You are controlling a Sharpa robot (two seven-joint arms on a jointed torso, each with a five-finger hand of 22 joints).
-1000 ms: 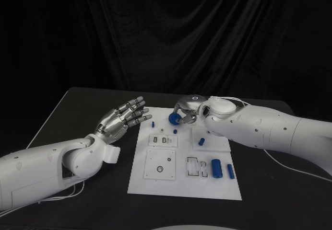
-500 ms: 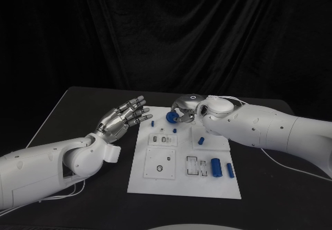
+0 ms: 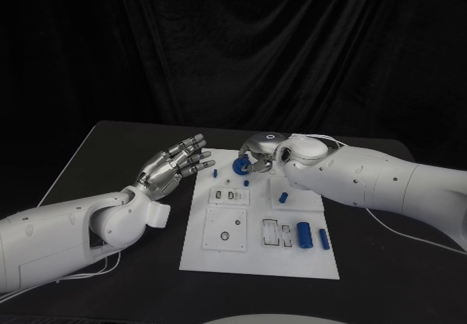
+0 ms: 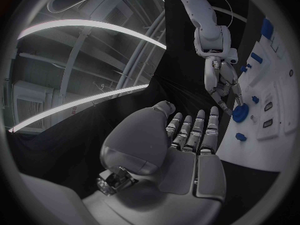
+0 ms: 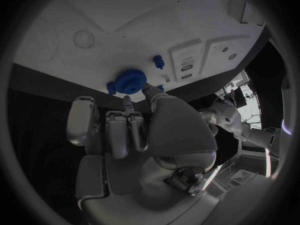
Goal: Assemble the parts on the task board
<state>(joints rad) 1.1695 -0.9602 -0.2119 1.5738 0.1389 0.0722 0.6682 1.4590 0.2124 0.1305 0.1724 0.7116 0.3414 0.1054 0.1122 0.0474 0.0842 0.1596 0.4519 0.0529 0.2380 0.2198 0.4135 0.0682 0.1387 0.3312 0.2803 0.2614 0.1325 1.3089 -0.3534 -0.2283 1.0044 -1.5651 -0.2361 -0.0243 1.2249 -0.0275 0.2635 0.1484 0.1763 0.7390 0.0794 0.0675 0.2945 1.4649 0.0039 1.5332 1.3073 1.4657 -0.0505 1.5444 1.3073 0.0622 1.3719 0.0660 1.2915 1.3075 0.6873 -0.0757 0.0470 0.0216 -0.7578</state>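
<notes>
Change: over the last second the right hand held the blue gear at the far end of the board and shifted it only slightly toward the left hand; the left hand kept its place, and the other parts on the board did not move.
Right hand: starting to open on the gear, pinched between thumb and fingertips, the other fingers curled beside it.
Left hand: fingers apart and straight, holding nothing, poised above the table just off the board's left edge.
Gear: in the right hand, resting on the board near its far edge.
Meaning: I judged the gear set down, with its release just starting; where it belonged could not be told.
Head view: showed the layout, with a large cylinder and a thin peg lying near the right edge, a short peg mid-board, and slotted recesses on the left.
Right wrist view: showed the grip from behind, the gear's toothed rim facing the board with a small peg nearby.
Left wrist view: showed the open palm and the right hand still, with the gear resting on the board.
</notes>
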